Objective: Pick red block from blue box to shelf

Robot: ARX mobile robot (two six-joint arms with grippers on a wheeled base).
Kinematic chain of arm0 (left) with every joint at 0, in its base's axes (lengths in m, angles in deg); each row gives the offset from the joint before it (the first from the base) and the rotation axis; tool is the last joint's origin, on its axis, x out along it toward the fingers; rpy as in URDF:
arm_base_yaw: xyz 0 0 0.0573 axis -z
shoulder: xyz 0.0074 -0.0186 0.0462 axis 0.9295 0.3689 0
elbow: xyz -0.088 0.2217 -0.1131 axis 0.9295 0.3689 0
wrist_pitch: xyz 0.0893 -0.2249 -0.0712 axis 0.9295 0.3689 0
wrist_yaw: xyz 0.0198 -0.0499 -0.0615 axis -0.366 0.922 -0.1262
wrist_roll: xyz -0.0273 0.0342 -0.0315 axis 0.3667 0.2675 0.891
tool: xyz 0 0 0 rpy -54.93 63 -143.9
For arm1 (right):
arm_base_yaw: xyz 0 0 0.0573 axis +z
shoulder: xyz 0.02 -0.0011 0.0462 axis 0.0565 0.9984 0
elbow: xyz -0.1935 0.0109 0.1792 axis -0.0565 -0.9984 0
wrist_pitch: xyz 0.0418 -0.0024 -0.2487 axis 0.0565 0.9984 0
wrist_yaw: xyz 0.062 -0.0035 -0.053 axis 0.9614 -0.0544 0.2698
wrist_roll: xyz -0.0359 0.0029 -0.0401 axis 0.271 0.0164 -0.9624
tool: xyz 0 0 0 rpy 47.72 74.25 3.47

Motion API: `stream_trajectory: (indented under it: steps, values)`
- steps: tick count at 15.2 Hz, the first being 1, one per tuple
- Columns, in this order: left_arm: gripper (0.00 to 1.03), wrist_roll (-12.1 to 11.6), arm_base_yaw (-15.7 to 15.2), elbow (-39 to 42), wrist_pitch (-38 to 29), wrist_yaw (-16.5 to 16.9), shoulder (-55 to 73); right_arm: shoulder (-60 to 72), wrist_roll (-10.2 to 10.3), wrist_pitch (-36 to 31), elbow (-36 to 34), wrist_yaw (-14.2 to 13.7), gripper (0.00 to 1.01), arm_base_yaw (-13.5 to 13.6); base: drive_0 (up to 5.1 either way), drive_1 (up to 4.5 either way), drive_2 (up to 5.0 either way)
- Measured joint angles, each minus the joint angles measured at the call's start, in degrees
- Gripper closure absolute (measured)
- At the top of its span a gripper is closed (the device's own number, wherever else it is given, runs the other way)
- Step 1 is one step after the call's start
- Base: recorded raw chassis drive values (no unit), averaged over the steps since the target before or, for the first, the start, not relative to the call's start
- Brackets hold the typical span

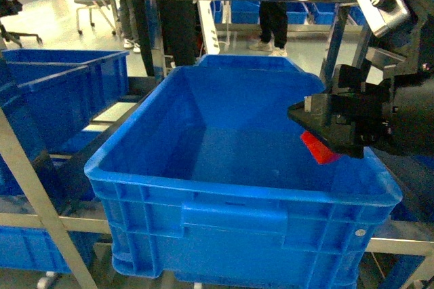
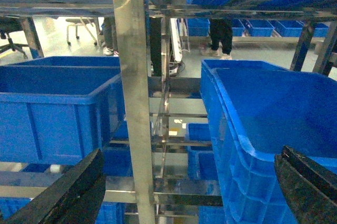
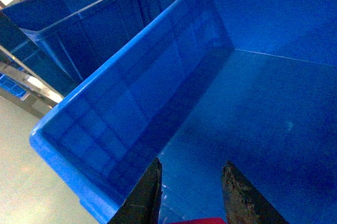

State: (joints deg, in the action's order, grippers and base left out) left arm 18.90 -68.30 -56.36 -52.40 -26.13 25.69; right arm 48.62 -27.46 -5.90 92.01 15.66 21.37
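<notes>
Head view, right pincer: we see the right pincer (image 1: 337,141) reaching in from the right, above the right side of a dark blue ribbed crate (image 1: 224,197)
Head view, red block: the red block (image 1: 317,148) shows just under the pincer's black tips, clamped between them, above the crate's interior and near its right wall
Head view, shelf: the crate sits on the grey steel rails of the shelf (image 1: 34,197); another dark blue crate (image 1: 64,92) stands to the left, well apart from the pincer
Head view, left pincer: we do not see it here
Head view, blue box: no turquoise tub shows in any view
Left wrist view, left pincer: the left pincer (image 2: 187,192) has its two dark fingers spread wide at the bottom corners, nothing between them
Left wrist view, surroundings: a shiny shelf post rises just ahead of the pincer, with a crate on either side
Right wrist view, right pincer: the two dark fingers (image 3: 145,195) point down into the crate, standing close together
Right wrist view, red block: a sliver of the red block shows between the fingers at the bottom edge, gripped; the crate's smooth blue floor lies beyond the tips
</notes>
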Motion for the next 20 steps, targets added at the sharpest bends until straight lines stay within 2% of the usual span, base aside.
stream_trajectory:
  steps: [9,19,20]
  values:
    - [0.05,0.0,0.0,0.0,0.0,0.0,0.0,13.8,-1.0,-0.9,7.9,-3.3,0.73,3.7,0.0,0.0,0.0]
    - [0.05,0.0,0.0,0.0,0.0,0.0,0.0,21.5,-4.0,-2.2,12.9,-6.3,0.73,4.7,0.0,0.0,0.0]
    - [0.05,0.0,0.0,0.0,0.0,0.0,0.0,23.8,-4.5,-1.1,16.4,-6.8,0.73,4.1,0.0,0.0,0.0]
